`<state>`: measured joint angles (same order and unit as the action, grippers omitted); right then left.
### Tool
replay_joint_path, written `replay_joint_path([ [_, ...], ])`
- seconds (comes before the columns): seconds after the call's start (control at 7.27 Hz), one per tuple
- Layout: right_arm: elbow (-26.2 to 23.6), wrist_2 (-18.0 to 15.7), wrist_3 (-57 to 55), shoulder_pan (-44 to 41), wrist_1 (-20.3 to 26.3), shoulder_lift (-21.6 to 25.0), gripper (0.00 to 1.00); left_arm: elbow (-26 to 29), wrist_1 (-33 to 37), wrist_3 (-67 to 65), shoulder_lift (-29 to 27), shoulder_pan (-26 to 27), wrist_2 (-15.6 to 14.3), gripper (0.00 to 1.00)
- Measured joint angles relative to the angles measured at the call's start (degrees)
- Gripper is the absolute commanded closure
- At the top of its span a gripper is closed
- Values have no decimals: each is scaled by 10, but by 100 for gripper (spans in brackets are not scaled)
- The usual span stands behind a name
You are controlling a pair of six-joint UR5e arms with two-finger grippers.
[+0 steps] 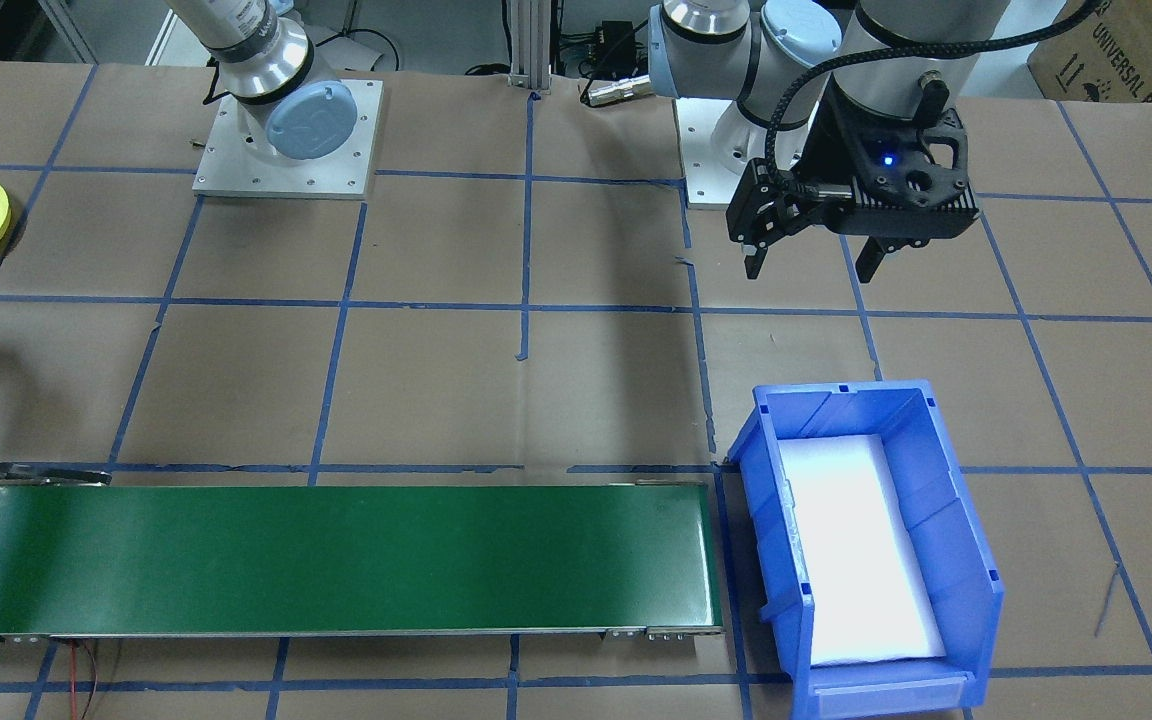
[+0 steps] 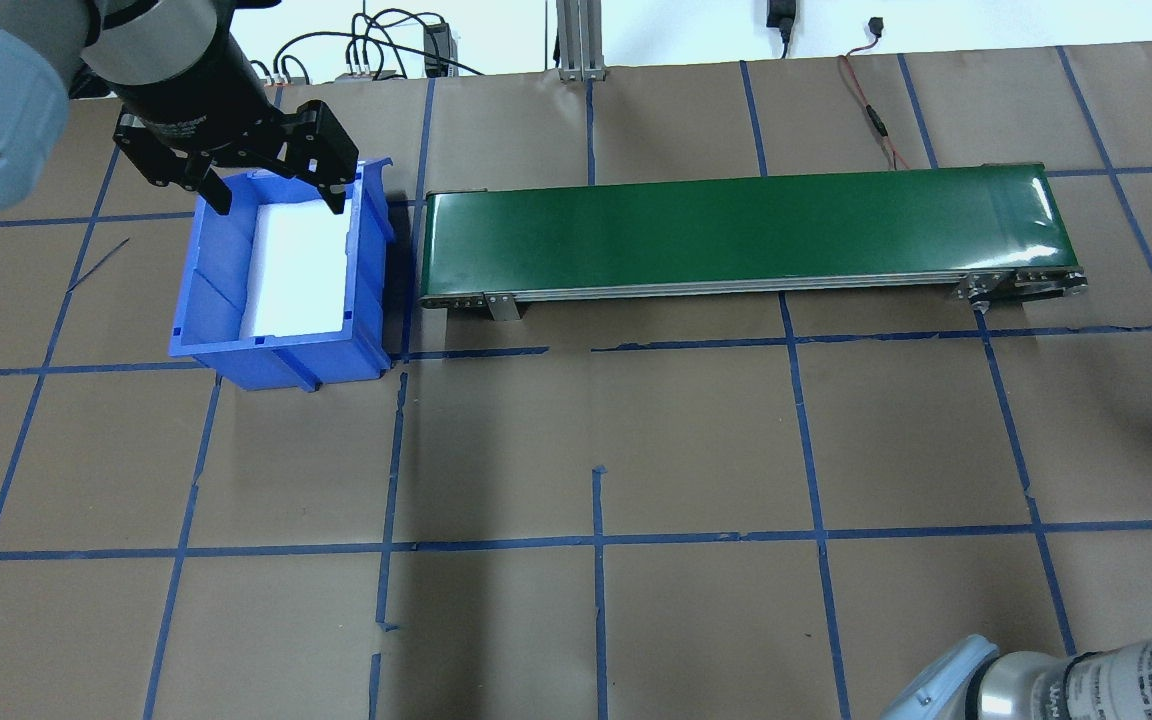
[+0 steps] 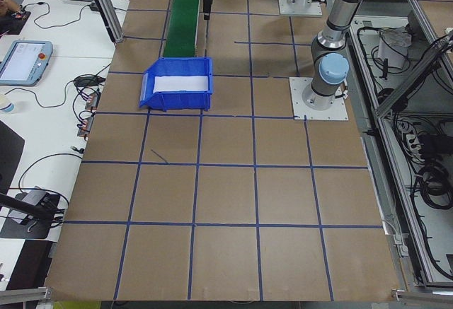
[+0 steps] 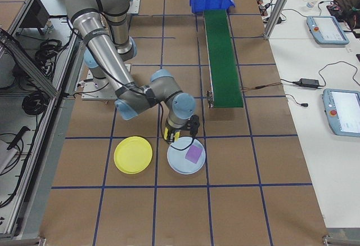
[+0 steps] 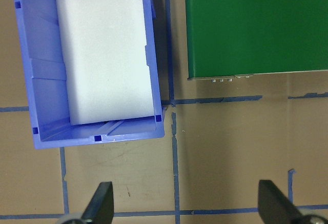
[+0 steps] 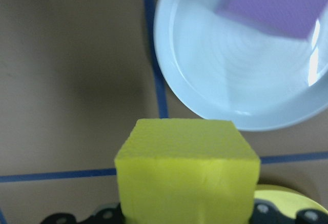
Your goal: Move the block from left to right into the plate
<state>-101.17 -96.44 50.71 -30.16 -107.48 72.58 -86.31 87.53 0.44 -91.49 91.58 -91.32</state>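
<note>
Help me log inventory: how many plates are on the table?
2. A yellow plate and a pale blue plate holding a purple block sit side by side beneath the right gripper.

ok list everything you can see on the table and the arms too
yellow plate: one, bright yellow, table's right end, empty
pale blue plate: one, beside the yellow plate
purple block: one, lying in the pale blue plate
yellow block: one, held above the table near the pale blue plate's rim
blue bin: one, white foam pad inside, at the belt's left end
conveyor belt: one, green, bare
left end effector: open, above the bin's far edge
right end effector: shut on the yellow block
</note>
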Motion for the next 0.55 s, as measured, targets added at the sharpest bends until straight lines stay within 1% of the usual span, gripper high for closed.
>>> replay_joint_path([
  [0.28,-52,-7,36,87,-42,1,82,0,0,0,0,0,0,0],
  [0.41,-68,-9,41,111,-52,2,80,0,0,0,0,0,0,0],
  [0.55,-75,-11,43,125,-54,4,67,0,0,0,0,0,0,0],
])
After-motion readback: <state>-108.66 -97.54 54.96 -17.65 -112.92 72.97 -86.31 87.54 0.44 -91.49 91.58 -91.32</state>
